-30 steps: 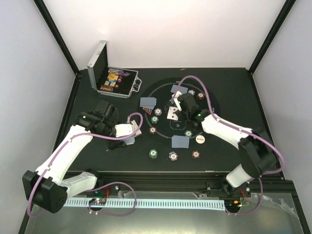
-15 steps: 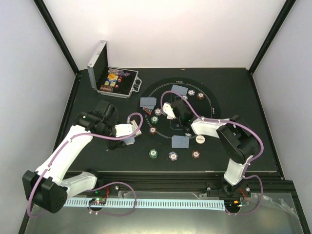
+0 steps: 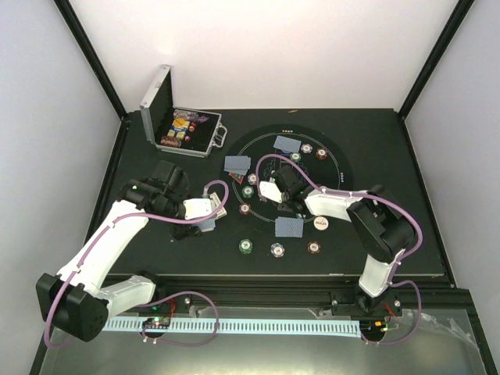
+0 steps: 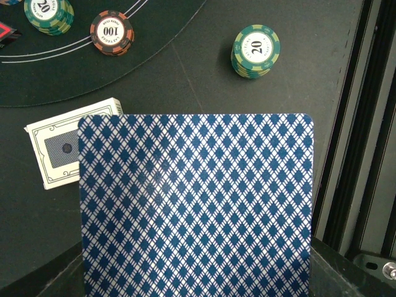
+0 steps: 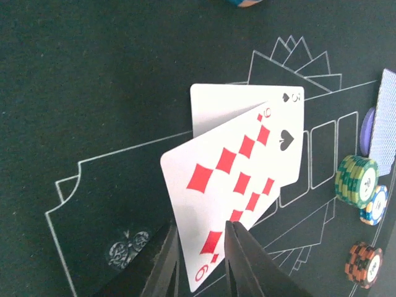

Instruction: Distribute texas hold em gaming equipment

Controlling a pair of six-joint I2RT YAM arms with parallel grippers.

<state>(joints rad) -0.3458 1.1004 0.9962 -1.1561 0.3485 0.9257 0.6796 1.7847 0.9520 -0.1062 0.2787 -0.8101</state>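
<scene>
My right gripper point(image 5: 201, 260) hangs low over the black felt mat point(image 3: 332, 176), its fingers parted. Two face-up playing cards lie on the mat beneath them: a nine of diamonds point(image 5: 232, 179) and, behind it, a five of spades point(image 5: 247, 105). In the top view they are mostly hidden under the gripper. My left gripper point(image 3: 209, 212) is left of the mat, shut on blue-backed playing cards point(image 4: 198, 204) that hide its fingers. Face-down cards point(image 3: 288, 226) and chip stacks, green point(image 3: 247, 246), blue-white point(image 3: 276, 249) and red point(image 3: 314, 248), ring the mat.
An open silver case point(image 3: 181, 125) stands at the back left. A white dealer button point(image 3: 320, 223) lies by my right forearm. Below my left gripper lie a card box point(image 4: 74, 151) and a green 20 stack point(image 4: 255, 51). The table's front rail point(image 4: 365, 124) runs close by.
My right gripper has swung left and nearer across the mat to the two cards, and its fingers have parted. The left arm has not moved.
</scene>
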